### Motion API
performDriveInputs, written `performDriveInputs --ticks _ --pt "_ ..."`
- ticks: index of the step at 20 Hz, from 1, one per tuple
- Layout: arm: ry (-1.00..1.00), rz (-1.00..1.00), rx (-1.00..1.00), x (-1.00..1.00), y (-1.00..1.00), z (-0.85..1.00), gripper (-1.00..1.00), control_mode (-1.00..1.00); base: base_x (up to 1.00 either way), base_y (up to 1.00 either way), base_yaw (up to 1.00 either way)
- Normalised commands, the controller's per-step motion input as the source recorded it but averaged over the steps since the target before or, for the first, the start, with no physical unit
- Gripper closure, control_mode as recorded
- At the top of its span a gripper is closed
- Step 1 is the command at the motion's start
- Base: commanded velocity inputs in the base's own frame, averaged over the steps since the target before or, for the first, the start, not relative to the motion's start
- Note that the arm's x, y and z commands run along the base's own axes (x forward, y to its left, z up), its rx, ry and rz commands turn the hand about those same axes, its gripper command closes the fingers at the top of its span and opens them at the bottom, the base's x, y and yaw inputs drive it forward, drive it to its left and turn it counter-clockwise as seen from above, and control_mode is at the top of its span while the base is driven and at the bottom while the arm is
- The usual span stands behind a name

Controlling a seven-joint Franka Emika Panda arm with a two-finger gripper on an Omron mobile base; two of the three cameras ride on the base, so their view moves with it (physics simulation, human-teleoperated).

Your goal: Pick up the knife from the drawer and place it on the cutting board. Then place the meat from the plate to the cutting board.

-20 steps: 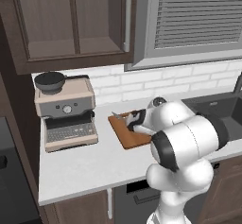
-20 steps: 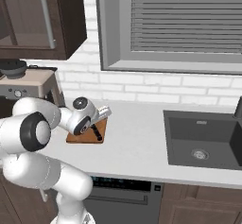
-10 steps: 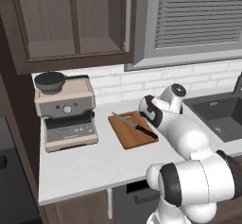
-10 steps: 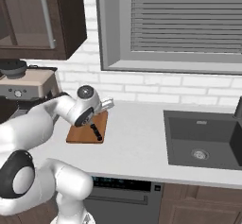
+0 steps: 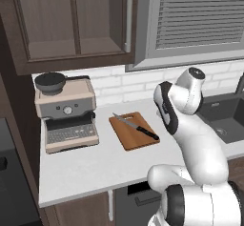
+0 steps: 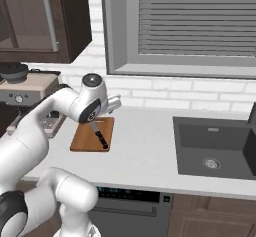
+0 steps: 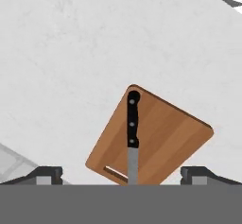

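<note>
Knife (image 5: 136,128) flat on cutting board (image 5: 125,137), black handle toward 5 o'clock in the left base view, blade toward 11 o'clock. Gripper (image 7: 121,175) released, fingers (image 7: 47,175) wide apart, hovering above the board, clear of the knife

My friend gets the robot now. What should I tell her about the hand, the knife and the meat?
Hand: open, holding nothing, raised above the board.
Knife: lying flat on the cutting board, on the counter right of the coffee machine.
Done: knife is on the board.
Left: find the plate, pick up the meat and put it on the board beside the knife.
</note>
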Motion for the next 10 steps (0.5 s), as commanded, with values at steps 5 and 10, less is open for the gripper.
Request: performDriveInputs --ticks 5,10 --pt "0.03 0.00 -0.02 -0.73 0.06 0.04 -1.00 -1.00 0.00 0.00 0.00" --pt "0.01 -0.03 -0.06 -0.50 0.16 0.00 -1.00 -1.00 0.00 0.00 0.00"
